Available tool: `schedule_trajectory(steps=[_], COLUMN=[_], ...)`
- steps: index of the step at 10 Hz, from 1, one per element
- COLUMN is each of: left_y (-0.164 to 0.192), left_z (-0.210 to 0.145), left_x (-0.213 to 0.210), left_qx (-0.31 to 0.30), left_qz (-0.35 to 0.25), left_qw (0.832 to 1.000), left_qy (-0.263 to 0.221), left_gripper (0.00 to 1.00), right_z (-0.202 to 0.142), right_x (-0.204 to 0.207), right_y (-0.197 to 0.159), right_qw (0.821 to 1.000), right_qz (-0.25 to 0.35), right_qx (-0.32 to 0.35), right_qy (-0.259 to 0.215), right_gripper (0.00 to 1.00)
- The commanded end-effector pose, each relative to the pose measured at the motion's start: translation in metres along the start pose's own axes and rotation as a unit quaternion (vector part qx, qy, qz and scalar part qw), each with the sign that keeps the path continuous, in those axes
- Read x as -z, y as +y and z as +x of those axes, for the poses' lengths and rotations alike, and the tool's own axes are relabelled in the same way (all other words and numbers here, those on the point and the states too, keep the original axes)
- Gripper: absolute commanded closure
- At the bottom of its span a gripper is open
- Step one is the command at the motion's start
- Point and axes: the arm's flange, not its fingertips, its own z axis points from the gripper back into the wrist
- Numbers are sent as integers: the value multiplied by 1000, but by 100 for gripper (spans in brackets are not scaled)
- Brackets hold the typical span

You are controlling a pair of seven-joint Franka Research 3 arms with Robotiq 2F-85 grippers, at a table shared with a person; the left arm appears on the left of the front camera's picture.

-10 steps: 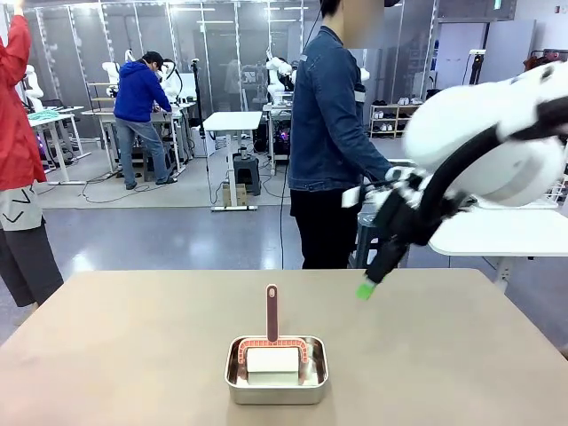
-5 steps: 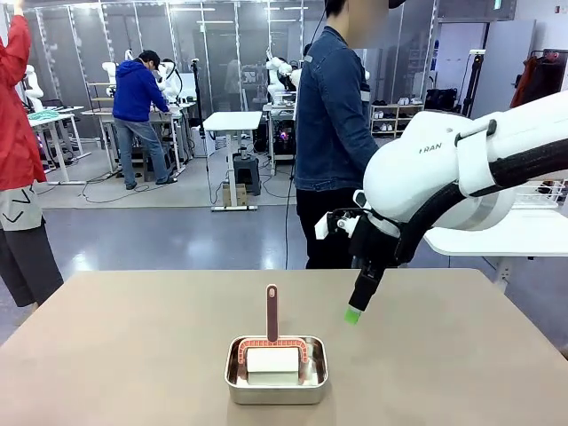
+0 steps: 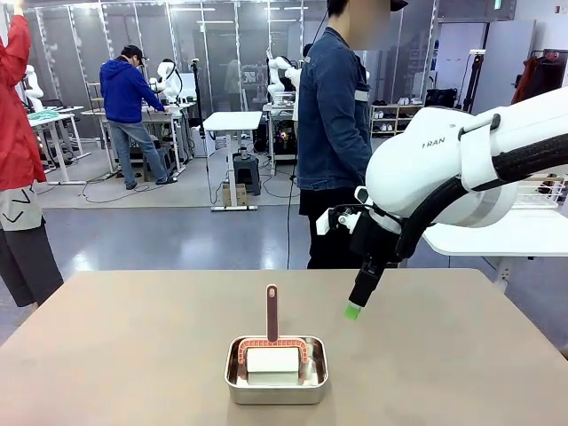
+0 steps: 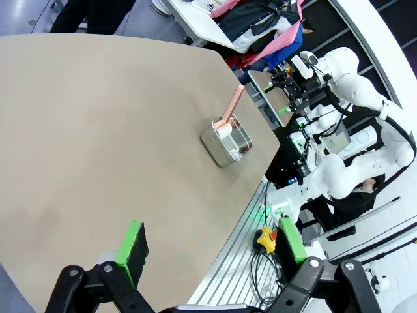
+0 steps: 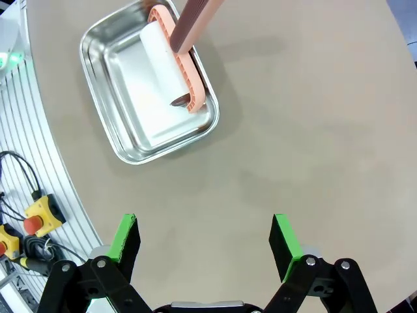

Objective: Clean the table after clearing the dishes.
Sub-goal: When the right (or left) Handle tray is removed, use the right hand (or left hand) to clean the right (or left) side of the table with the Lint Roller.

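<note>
Right arm [image 3: 444,177] lower, jaws apart (left too), table [image 3: 133,337] beneath, pan [image 3: 275,395] nearby

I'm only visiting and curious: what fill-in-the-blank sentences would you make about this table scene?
The reddish-handled tool stands in a steel ____. A ____ block lies inside too. The robot's right hand, above the table, is ____, not shut.
Missing words: pan, white, open.
</note>
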Motion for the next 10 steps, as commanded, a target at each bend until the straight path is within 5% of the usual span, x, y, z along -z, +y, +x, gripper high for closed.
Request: schedule_trajectory(steps=[1,6,10], left_y=[-5,-5,-5], left_z=[-2,-2,-2], left_x=[-1,-1,-1], left_qx=[0,0,0], left_qz=[-1,-1,-1], left_qw=[1000,1000,1000], left_qy=[3,3,3], left_gripper=[0,0,0], right_z=[29,162,201], right_x=[1,11,50], right_y=[-7,-12,-13], right_qw=[997,959,944], right_qz=[-3,32,73], right_qx=[-70,-258,-294], right_qy=[32,111,132], right_gripper=[0,0,0])
